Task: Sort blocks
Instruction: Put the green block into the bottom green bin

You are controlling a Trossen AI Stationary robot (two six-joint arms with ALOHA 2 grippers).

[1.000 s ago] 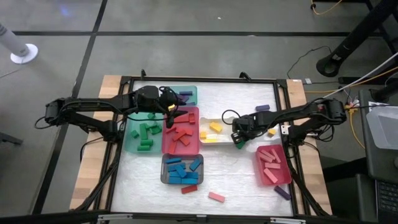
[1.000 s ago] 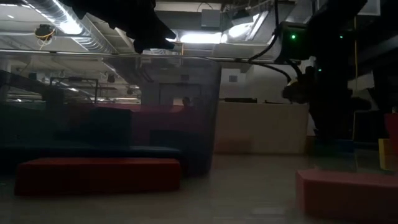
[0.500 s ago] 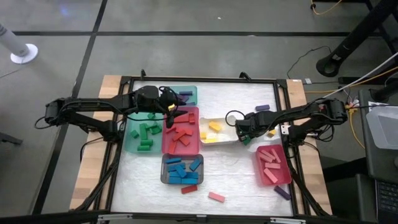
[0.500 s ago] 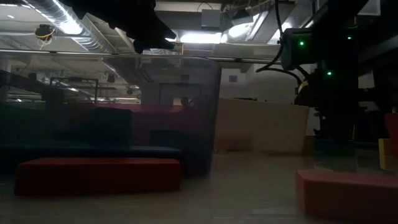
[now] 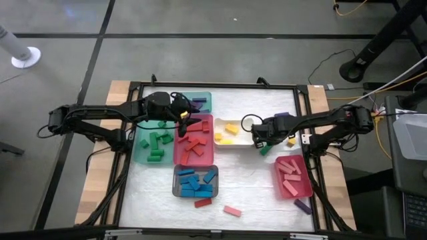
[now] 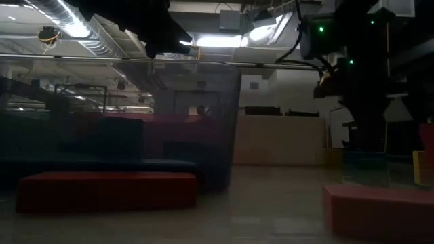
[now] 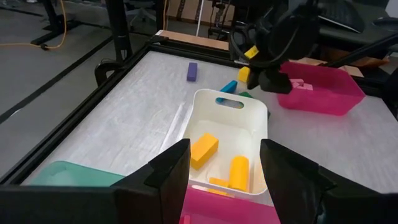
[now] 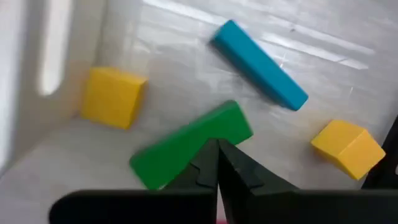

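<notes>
Right gripper [image 5: 259, 140], fingers pressed together and empty, is hovering beside the white tray [image 5: 245, 143], above a green block [image 8: 189, 144] lying on the table. Left gripper [image 5: 181, 121], fingers spread, is waiting over the red tray [image 5: 211, 159]. Blocks are filling the trays.

You are looking down on a grey floor [image 5: 220, 17] crossed by dark seam lines, with a white round-based stand [image 5: 23, 55] sitting at one edge and an orange cable [image 5: 350, 9] trailing across another. Across the room, a strip light [image 6: 217, 41] is glowing under ceiling ducting [image 6: 64, 20], and a pale wall [image 6: 278, 139] is standing behind.
</notes>
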